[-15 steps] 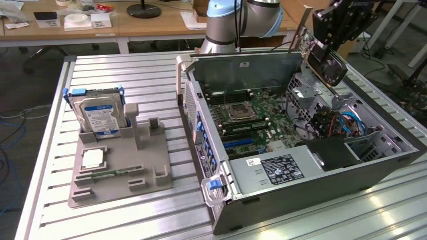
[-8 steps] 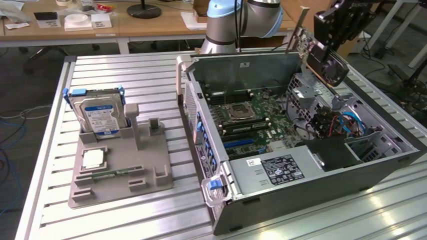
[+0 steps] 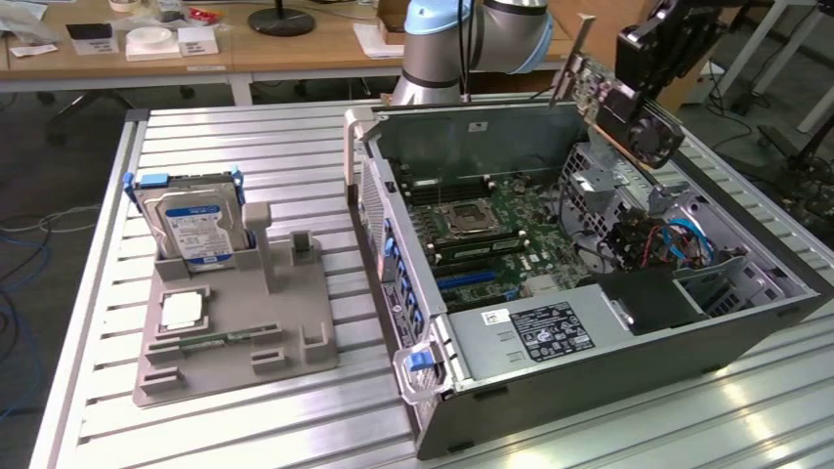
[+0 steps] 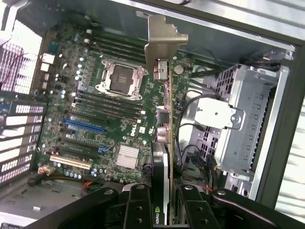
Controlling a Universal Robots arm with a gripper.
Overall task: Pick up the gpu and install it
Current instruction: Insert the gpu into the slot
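Observation:
My gripper (image 3: pixel 647 70) is shut on the gpu (image 3: pixel 623 109), a dark card with a round fan and a silvery bracket (image 3: pixel 575 66) at its far end. I hold it tilted in the air above the open computer case (image 3: pixel 391 210), over the case's far corner on the exterior view's right. In the wrist view the gpu (image 4: pixel 165 143) runs edge-on away from my gripper (image 4: pixel 164 202), with the black fingers (image 4: pixel 138 205) pressed on both faces. Its bracket (image 4: pixel 164 38) hangs over the green motherboard (image 4: pixel 119 119), clear of the slots.
A blue slot (image 4: pixel 83 126), a CPU socket (image 4: pixel 121 78) and a metal drive cage (image 4: pixel 248 119) lie below. The power supply (image 3: pixel 548 327) fills the case's near end. On the exterior view's left, a grey fixture (image 3: pixel 234 362) holds a blue-labelled hard drive (image 3: pixel 195 225) and a memory stick (image 3: pixel 215 339).

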